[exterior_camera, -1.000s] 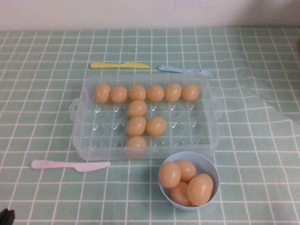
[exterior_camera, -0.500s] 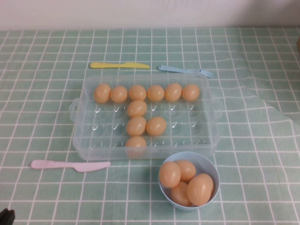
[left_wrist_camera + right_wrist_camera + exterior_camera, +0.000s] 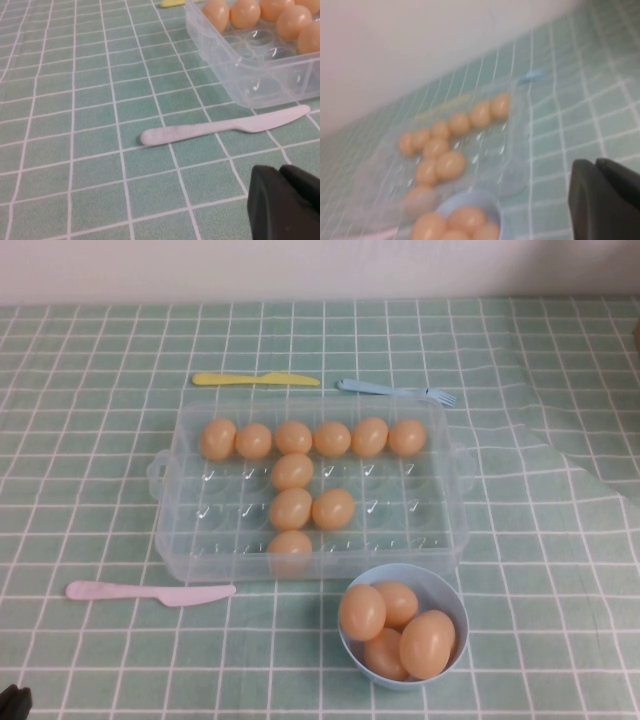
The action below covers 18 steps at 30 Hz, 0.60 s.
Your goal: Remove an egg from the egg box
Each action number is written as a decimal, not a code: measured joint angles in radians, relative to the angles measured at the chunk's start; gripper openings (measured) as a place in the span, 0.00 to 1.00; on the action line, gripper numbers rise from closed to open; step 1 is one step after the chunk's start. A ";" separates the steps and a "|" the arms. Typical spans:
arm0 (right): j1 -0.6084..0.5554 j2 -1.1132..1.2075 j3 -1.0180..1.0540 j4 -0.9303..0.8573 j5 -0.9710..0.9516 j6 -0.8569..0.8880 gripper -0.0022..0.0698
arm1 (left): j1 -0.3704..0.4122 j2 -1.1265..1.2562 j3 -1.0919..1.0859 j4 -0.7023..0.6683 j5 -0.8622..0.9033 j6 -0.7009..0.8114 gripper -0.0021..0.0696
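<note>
The clear plastic egg box (image 3: 190, 540) sits mid-table and holds several orange-tan eggs; one egg (image 3: 333, 508) lies near its middle. My left gripper (image 3: 12, 702) shows only as a dark tip at the near left corner, far from the box. The left wrist view has that gripper (image 3: 281, 172) shut and empty over the cloth, with the egg box (image 3: 260, 90) beyond it. My right gripper (image 3: 596, 167) is outside the high view; its wrist view shows it shut and empty, off to the side of the egg box (image 3: 512, 145) and its eggs (image 3: 451, 165).
A light-blue bowl (image 3: 445, 590) with several eggs stands in front of the box. A pink knife (image 3: 150, 592) lies at the box's near left, a yellow knife (image 3: 255, 379) and a blue fork (image 3: 395, 390) behind it. Green checked cloth covers the table.
</note>
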 joint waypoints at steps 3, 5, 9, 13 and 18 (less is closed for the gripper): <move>0.000 0.150 -0.126 -0.002 0.162 0.000 0.01 | 0.000 0.000 0.000 0.000 0.000 0.000 0.02; 0.000 0.244 -0.198 -0.027 0.246 0.000 0.01 | 0.000 0.000 0.000 0.000 0.000 0.000 0.02; 0.000 0.442 -0.340 -0.120 0.397 0.000 0.01 | 0.000 0.000 0.000 0.000 0.000 0.000 0.02; 0.000 0.630 -0.478 -0.215 0.534 -0.030 0.01 | 0.000 0.000 0.000 0.000 0.000 0.000 0.02; 0.000 0.792 -0.604 -0.228 0.624 -0.136 0.01 | 0.000 0.000 0.000 0.000 0.000 0.000 0.02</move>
